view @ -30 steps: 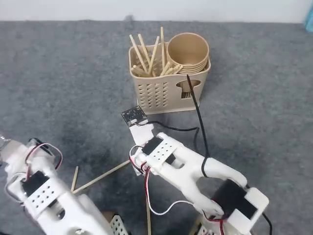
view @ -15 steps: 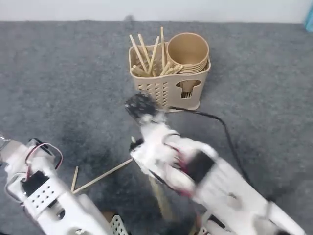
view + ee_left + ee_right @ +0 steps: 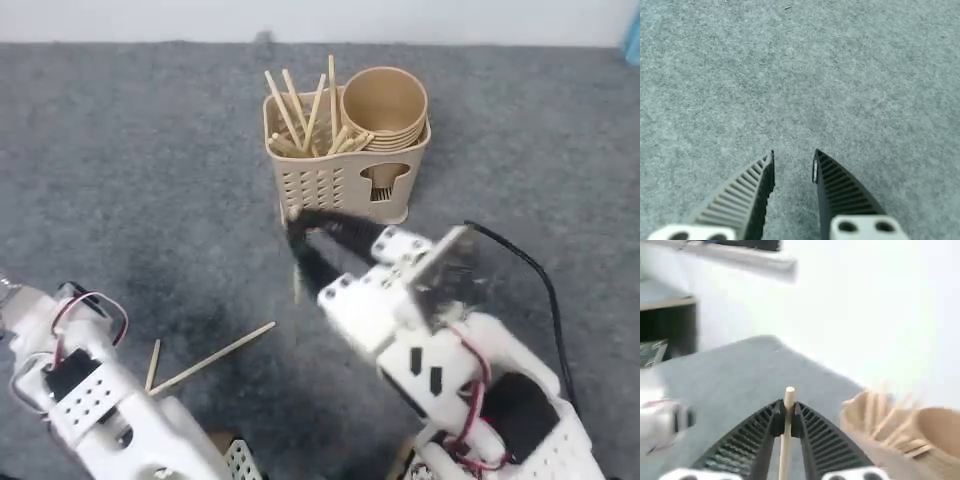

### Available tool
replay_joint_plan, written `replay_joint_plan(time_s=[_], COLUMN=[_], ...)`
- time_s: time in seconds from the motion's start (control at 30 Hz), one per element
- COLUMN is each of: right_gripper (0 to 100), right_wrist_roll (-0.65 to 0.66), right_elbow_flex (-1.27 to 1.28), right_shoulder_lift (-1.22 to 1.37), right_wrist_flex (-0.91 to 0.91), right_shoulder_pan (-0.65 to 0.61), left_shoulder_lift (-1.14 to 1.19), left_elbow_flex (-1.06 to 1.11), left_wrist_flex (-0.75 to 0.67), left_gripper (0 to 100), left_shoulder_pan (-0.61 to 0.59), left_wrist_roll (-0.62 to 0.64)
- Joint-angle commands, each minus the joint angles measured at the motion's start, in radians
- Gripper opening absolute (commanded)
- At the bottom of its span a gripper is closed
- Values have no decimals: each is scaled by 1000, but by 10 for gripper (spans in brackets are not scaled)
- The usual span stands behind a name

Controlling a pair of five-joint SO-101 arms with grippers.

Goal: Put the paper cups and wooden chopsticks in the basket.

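Right wrist view: the right gripper (image 3: 788, 412) has its fingers clamped on a chopstick (image 3: 789, 393) near one end. Light, stiff and smooth, it could swivel. The basket (image 3: 330, 185) stands at 12 o'clock, with two loose chopsticks (image 3: 215, 357) at 7. The left gripper (image 3: 793, 156) has its fingers slightly apart.

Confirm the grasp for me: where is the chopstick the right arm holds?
In the high view, the chopstick is clamped in the right pincer, just in front of the basket's perforated front wall.
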Motion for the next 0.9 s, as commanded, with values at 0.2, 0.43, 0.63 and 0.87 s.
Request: replay_joint_plan(time_s=[0.2,0.43,0.63,0.87], right_gripper=[7,7,7,7], right_wrist_roll=[12,11,11,-25], right_elbow_flex=[-92,-356,-496,-476], right_shoulder_lift=[96,348,578,684], right_wrist_flex=[-430,-469,-467,-337], right_shoulder_pan=[156,232,295,326], left_shoulder_lift=[-11,-11,-11,-11], left_elbow_flex=[-2,-2,-2,-2], left_wrist_flex=[-29,-29,-29,-29], left_gripper=[123,123,123,123], left_shoulder_pan=[5,5,5,5], left_wrist_roll=[-11,-11,-11,-11])
